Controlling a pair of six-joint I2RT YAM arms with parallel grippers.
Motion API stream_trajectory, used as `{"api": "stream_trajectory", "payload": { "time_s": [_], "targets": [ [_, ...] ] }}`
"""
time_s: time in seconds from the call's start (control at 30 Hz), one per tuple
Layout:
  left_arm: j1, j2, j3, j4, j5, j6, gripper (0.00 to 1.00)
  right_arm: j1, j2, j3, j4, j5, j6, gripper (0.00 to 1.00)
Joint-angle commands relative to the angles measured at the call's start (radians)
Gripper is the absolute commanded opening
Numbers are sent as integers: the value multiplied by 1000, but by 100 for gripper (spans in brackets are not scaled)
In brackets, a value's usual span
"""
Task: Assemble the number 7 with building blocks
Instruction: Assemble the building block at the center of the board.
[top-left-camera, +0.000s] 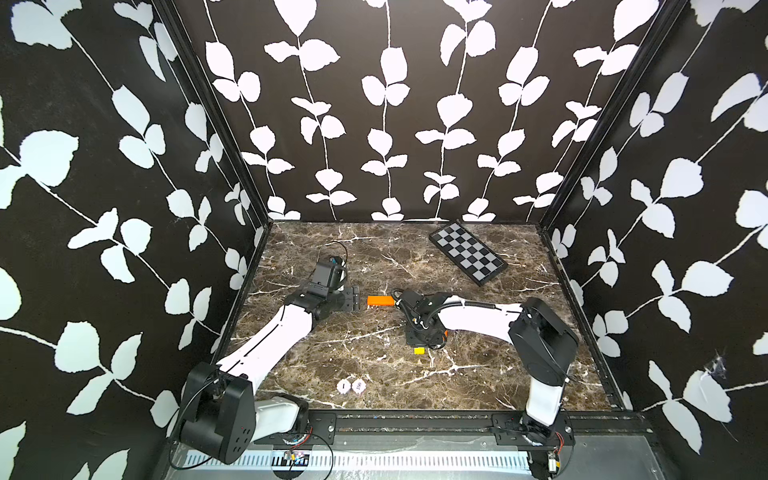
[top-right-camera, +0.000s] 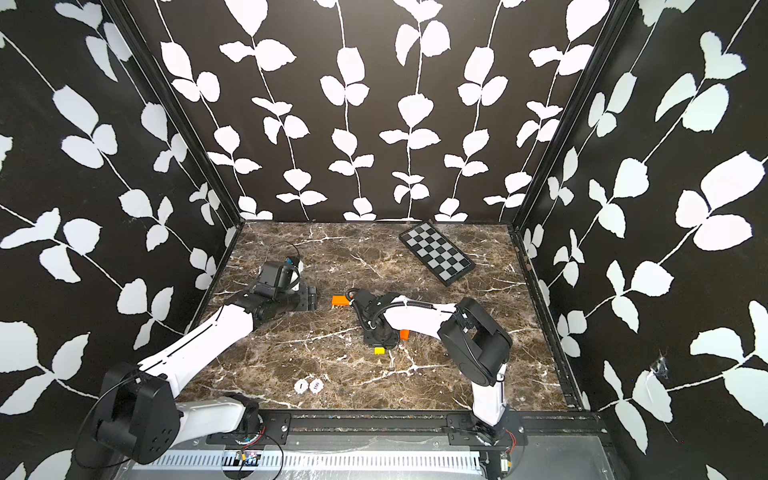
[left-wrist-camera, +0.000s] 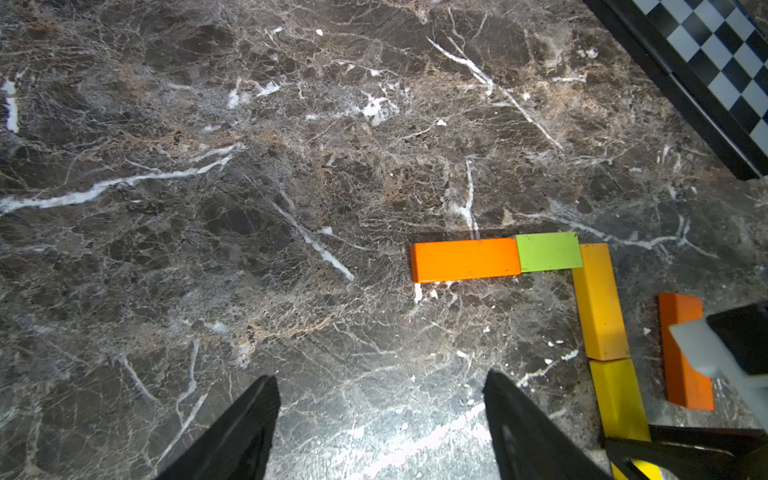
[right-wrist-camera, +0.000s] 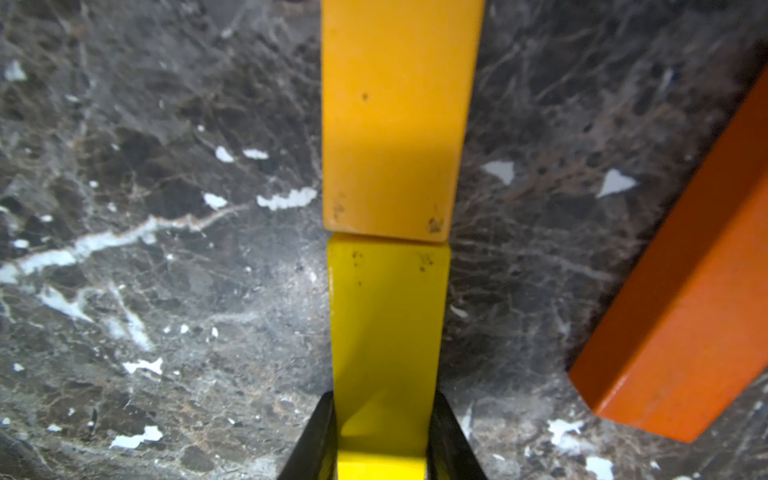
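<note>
The number 7 lies mid-table. An orange bar (left-wrist-camera: 465, 259) and a short green block (left-wrist-camera: 548, 251) form its top stroke. A golden yellow bar (left-wrist-camera: 600, 301) and a bright yellow bar (right-wrist-camera: 388, 324) run end to end as its stem. My right gripper (right-wrist-camera: 384, 415) is shut on the bright yellow bar, whose end touches the golden bar (right-wrist-camera: 395, 116). A second orange bar (right-wrist-camera: 681, 311) lies loose beside the stem. My left gripper (left-wrist-camera: 380, 386) stands open over bare marble, left of the orange bar (top-left-camera: 380, 301). In both top views the right wrist hides most of the stem.
A black-grey checkerboard (top-left-camera: 468, 252) lies at the back right. Two white round tokens (top-left-camera: 350, 386) sit near the front edge. Patterned walls close in the marble table (top-left-camera: 374, 257) on three sides.
</note>
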Motion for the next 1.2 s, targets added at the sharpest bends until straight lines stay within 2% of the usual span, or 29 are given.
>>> {"api": "stream_trajectory", "payload": {
  "time_s": [0.0, 0.5, 0.7, 0.87, 1.17],
  "targets": [
    [1, -19, -13, 1, -3, 10, 80, -11, 32, 0, 14, 31, 11, 28],
    [1, -22, -14, 1, 0, 10, 80, -9, 1, -7, 15, 63, 10, 59],
    [1, -23, -14, 0, -1, 10, 80, -9, -5, -8, 13, 68, 14, 60],
    [1, -24, -13, -2, -2, 10, 80, -10, 2, -10, 10, 52, 20, 55],
    [1, -26, -16, -1, -3, 11, 81, -9, -15, -20, 18, 56, 29, 55]
  ]
}}
